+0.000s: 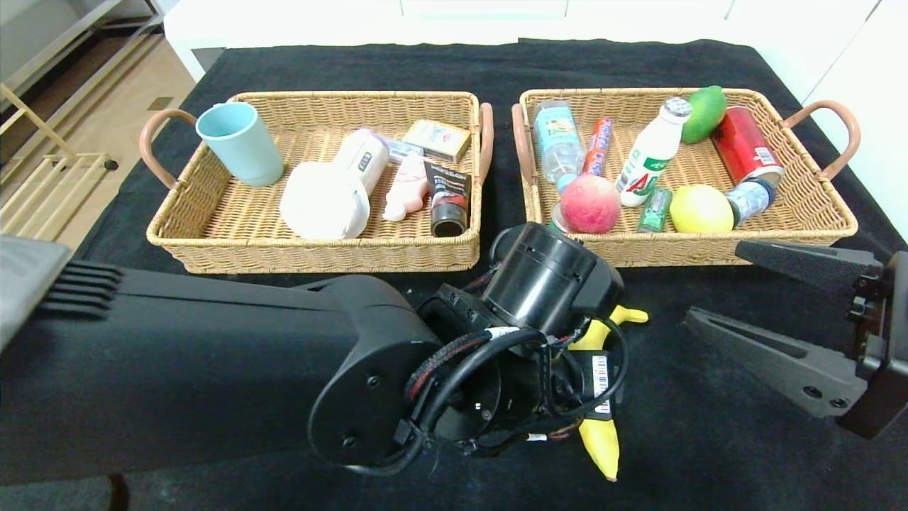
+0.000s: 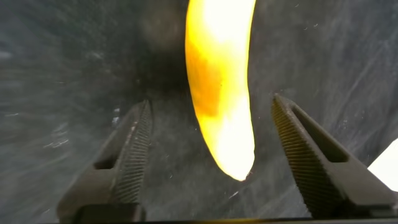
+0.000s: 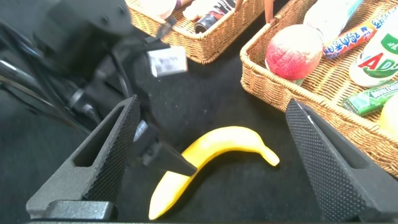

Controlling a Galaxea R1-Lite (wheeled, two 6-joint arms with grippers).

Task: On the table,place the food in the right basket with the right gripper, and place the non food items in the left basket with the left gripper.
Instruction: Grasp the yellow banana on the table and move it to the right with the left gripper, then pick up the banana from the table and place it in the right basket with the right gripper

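Left gripper hung spread around the banana near the table's front edge. Right gripper waited spread. Banana looked soft and curved; grab its middle gently.

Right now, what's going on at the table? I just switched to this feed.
The left gripper hangs open over the banana, which lies on the black table in front of the baskets, its fingers on either side without touching it. The right gripper waits open nearby. The peach and lemon already sit in the right basket.
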